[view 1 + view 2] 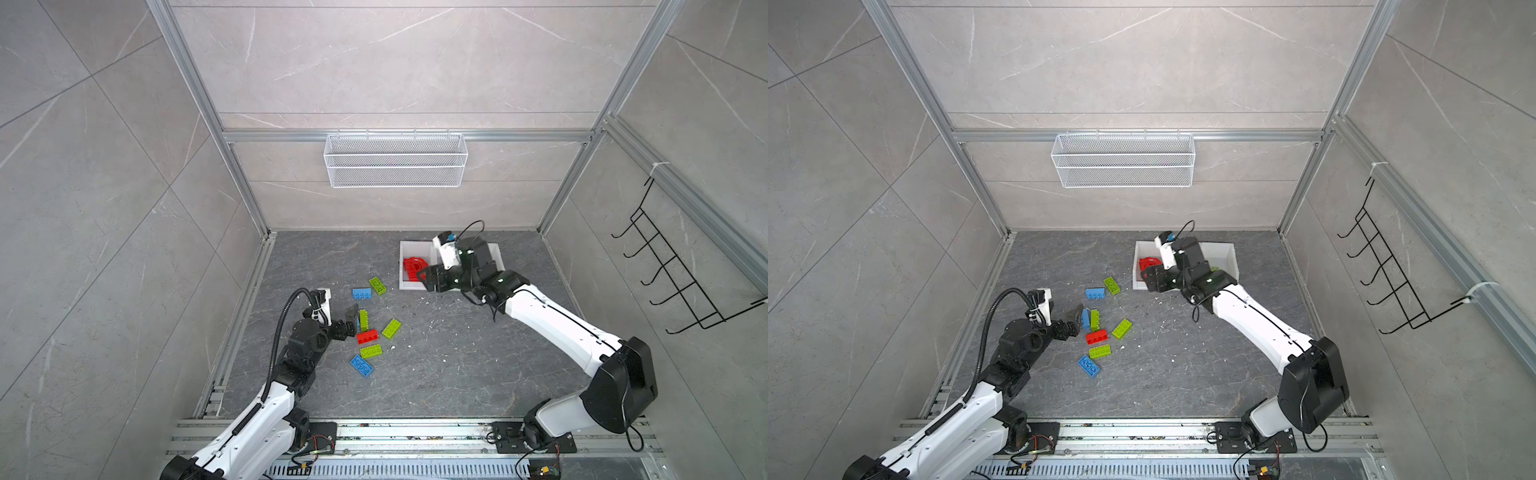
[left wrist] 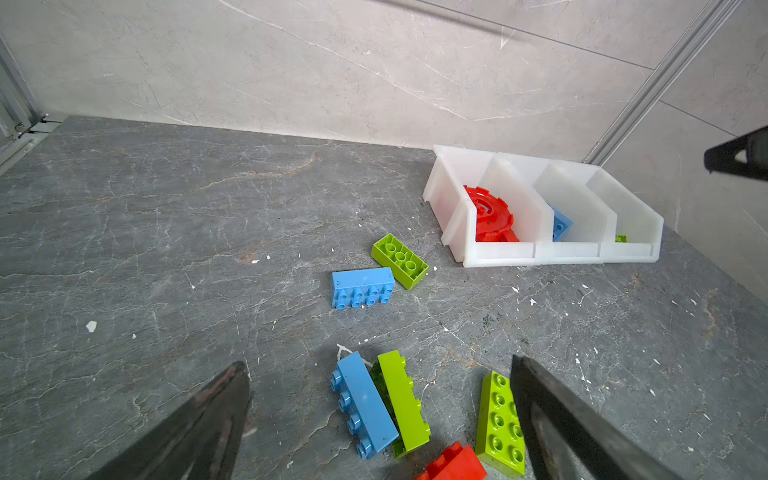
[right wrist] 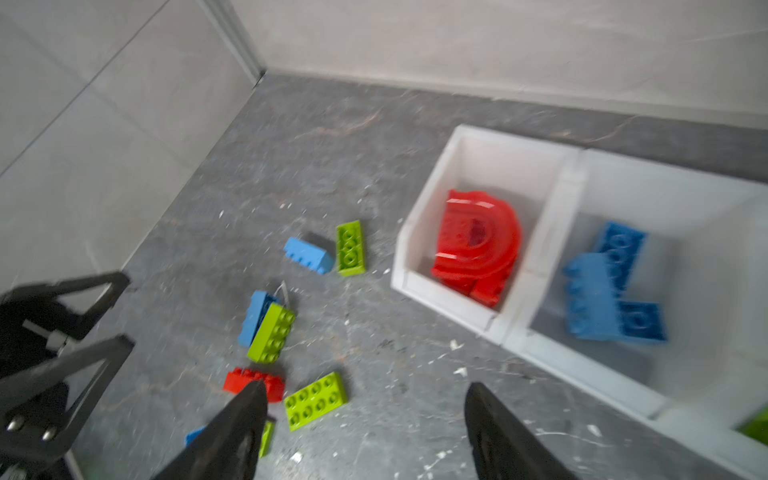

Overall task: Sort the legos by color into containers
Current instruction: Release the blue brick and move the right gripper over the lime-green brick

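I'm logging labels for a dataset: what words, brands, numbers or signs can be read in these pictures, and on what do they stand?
None can be read.
The legos: bare studs, any embossing too small to tell.
The containers: plain white, no label.
The wire basket: no tag or sign.

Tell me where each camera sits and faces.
Top views: overhead, looking down on the table; left arm and right arm show.
Left wrist: low over loose legos, facing the containers; open left gripper shows.
Right wrist: by the containers, blurred; open right gripper and the left gripper show.
Shared: the red arch piece, in all.
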{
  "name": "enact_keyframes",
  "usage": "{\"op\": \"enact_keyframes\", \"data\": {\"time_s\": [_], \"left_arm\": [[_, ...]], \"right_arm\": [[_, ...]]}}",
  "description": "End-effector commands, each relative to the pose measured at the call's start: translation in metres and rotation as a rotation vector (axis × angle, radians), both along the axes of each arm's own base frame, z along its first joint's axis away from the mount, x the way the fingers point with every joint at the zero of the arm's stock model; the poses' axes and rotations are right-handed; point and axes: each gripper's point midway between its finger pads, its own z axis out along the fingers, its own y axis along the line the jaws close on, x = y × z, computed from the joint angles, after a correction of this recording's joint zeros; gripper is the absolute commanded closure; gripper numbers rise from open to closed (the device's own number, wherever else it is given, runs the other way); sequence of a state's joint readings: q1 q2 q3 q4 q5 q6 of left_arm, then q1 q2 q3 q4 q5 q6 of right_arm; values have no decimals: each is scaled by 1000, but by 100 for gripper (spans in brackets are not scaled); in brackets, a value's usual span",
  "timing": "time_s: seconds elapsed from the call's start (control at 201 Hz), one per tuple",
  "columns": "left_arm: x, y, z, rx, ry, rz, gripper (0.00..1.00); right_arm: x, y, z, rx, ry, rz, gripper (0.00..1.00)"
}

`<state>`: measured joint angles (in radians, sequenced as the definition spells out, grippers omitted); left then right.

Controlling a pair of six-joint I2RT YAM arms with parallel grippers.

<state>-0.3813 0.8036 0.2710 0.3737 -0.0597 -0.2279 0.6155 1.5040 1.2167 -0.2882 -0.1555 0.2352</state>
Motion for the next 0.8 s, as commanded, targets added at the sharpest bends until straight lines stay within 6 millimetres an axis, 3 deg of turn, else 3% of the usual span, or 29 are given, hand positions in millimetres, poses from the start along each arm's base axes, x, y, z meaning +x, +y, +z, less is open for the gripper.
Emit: {"op": "enact_keyframes", "data": {"time_s": [0.0, 0.343, 0.542, 0.796], "left_arm": [[8, -6, 20, -8, -44, -19, 0], [9, -3, 11, 2, -35, -5, 0], [13, -6, 8, 9, -14, -10, 0], [14, -8, 7, 4, -5, -21, 0]], "right_arm": [[-19, 7, -44, -105, 29, 43, 22], [-57, 52, -123, -226, 116, 282, 13], [-66, 67, -147, -317, 113, 337, 9], [-62, 73, -174, -429, 92, 347, 5]]}}
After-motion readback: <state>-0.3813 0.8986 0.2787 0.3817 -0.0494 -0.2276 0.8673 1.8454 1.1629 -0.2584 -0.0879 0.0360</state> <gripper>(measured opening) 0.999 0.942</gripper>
